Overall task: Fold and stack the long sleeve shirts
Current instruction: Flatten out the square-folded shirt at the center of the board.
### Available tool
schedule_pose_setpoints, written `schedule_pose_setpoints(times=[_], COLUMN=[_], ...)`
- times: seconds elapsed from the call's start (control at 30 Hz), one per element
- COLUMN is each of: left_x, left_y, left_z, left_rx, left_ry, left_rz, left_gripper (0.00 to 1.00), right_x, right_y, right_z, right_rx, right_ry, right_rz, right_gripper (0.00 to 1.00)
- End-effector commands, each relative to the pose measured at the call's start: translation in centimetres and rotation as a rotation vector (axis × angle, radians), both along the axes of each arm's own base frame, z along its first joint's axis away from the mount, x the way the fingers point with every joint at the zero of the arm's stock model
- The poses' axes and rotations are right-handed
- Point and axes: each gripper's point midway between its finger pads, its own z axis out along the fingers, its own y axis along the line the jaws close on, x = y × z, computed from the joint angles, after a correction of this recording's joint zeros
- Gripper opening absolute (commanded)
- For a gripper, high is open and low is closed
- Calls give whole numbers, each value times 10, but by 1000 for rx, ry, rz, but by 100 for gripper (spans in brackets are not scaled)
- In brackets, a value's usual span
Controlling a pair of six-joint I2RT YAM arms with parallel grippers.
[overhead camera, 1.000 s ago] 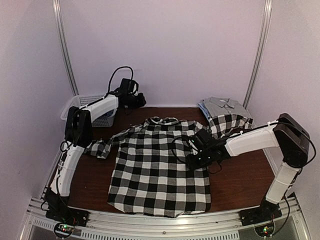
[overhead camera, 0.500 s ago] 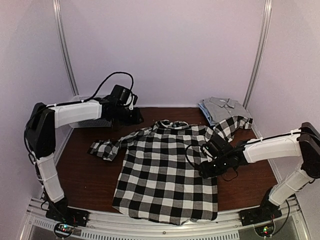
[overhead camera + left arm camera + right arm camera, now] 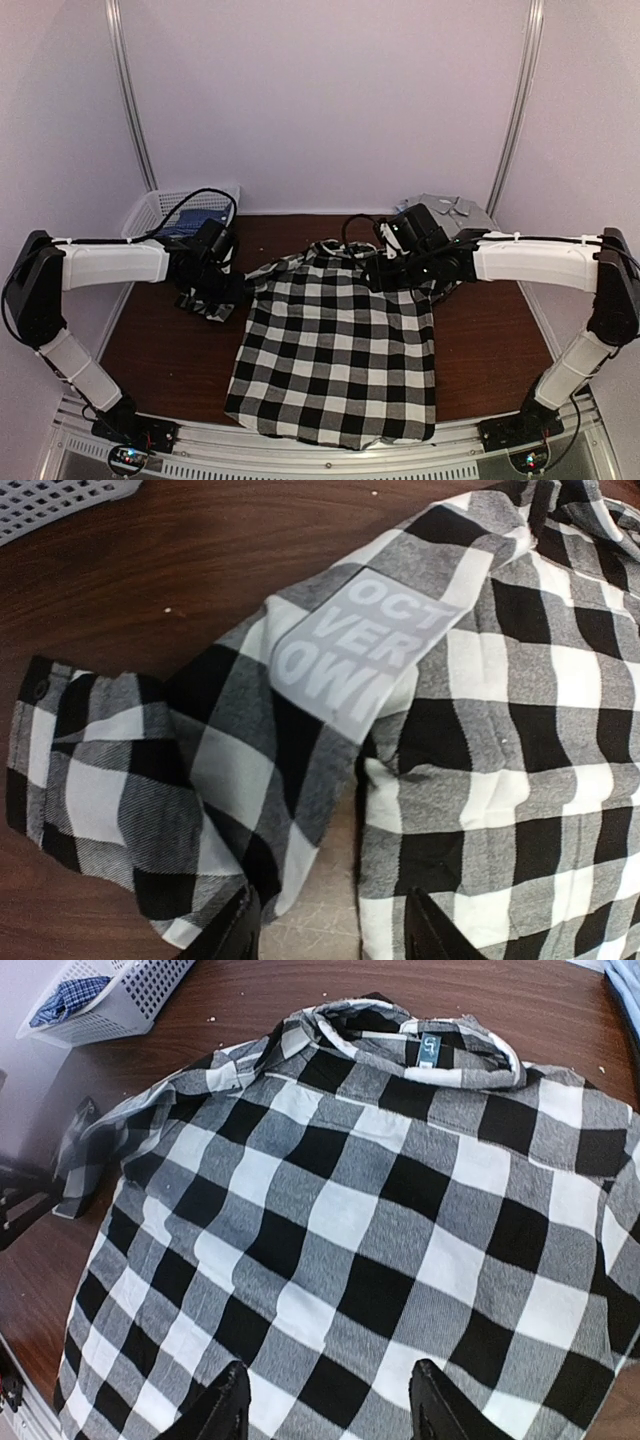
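Note:
The black-and-white checked shirt (image 3: 330, 350) lies spread back-up on the brown table, collar (image 3: 415, 1045) at the far end. Its left sleeve (image 3: 110, 790) is bunched beside the body, and a grey patch with lettering (image 3: 355, 645) shows on it. My left gripper (image 3: 238, 290) hovers open and empty over the gap between sleeve and body, as the left wrist view (image 3: 335, 942) shows. My right gripper (image 3: 375, 275) is open and empty above the shirt's back (image 3: 335, 1415) near the right shoulder. A folded grey shirt (image 3: 450, 207) lies at the back right. The checked shirt's right sleeve is mostly hidden by my right arm.
A white slatted basket (image 3: 160, 210) stands at the back left, holding blue checked cloth (image 3: 75, 990); its corner shows in the left wrist view (image 3: 50, 495). Bare brown table (image 3: 160, 350) flanks the shirt. Pale walls enclose the table on three sides.
My left arm has swung from the basket down to the left sleeve. My right arm has moved from the shirt's right side up to its right shoulder. The shirt has shifted slightly.

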Motion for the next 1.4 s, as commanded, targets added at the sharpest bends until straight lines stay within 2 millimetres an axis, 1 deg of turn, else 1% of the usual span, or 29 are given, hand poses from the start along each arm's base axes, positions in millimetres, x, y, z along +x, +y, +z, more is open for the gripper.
schedule_pose_setpoints(times=[0.0, 0.03, 0.1, 0.2, 0.3, 0.43, 0.5, 0.53, 0.57, 0.63, 0.67, 0.7, 0.77, 0.83, 0.97, 1.07, 1.13, 1.17, 1.23, 1.3, 1.37], left_x=[-1, -2, -2, -2, 0, 5, 9, 12, 14, 17, 18, 19, 18, 12, -3, -16, -21, -21, -13, 1, 21], left_y=[15, 12, 6, 2, 6, 11, 12, 13, 15, 16, 15, 14, 13, 12, 10, 10, 10, 10, 11, 14, 24], left_z=[7, 4, -2, -15, -24, -34, -35, -34, -33, -26, -21, -16, -3, 11, 38, 50, 56, 58, 62, 63, 63], left_rx=[32, 22, 16, 33, 75, 130, 148, 160, 172, 184, 185, 182, 166, 141, 85, 48, 29, 22, -7, -48, -75], left_ry=[-56, -53, -41, -7, 3, 10, 3, -1, -5, -16, -18, -22, -27, -23, -11, 6, 18, 17, 22, 29, 21], left_rz=[32, 12, -24, -58, -57, -55, -51, -44, -40, -35, -35, -37, -41, -50, -71, -81, -82, -78, -61, -42, -8], left_gripper=[51, 51, 52, 52, 54, 54, 52, 47, 42, 28, 18, 10, 1, 0, 0, 0, 0, 0, 0, 0, 0], right_x=[38, 50, 68, 91, 108, 126, 134, 137, 141, 148, 151, 154, 163, 171, 187, 199, 209, 214, 223, 231, 237], right_y=[14, 20, 26, 32, 33, 36, 36, 36, 35, 35, 34, 34, 31, 31, 31, 31, 30, 30, 30, 32, 33], right_z=[-9, -5, -8, -22, -41, -60, -66, -68, -71, -76, -77, -80, -83, -91, -98, -101, -101, -101, -101, -98, -93], right_rx=[-26, -22, -38, -67, -87, -113, -122, -124, -127, -131, -133, -135, -137, -140, -145, -150, -149, -147, -144, -135, -128], right_ry=[-49, -65, -80, -79, -61, -50, -47, -46, -43, -37, -38, -37, -33, -22, -16, -24, -33, -38, -44, -55, -69], right_rz=[8, 7, 5, -1, -9, -14, -18, -19, -23, -26, -29, -31, -39, -42, -46, -53, -62, -66, -74, -77, -75], right_gripper=[56, 56, 56, 55, 53, 52, 52, 52, 52, 51, 51, 51, 51, 51, 51, 51, 51, 51, 51, 51, 52])
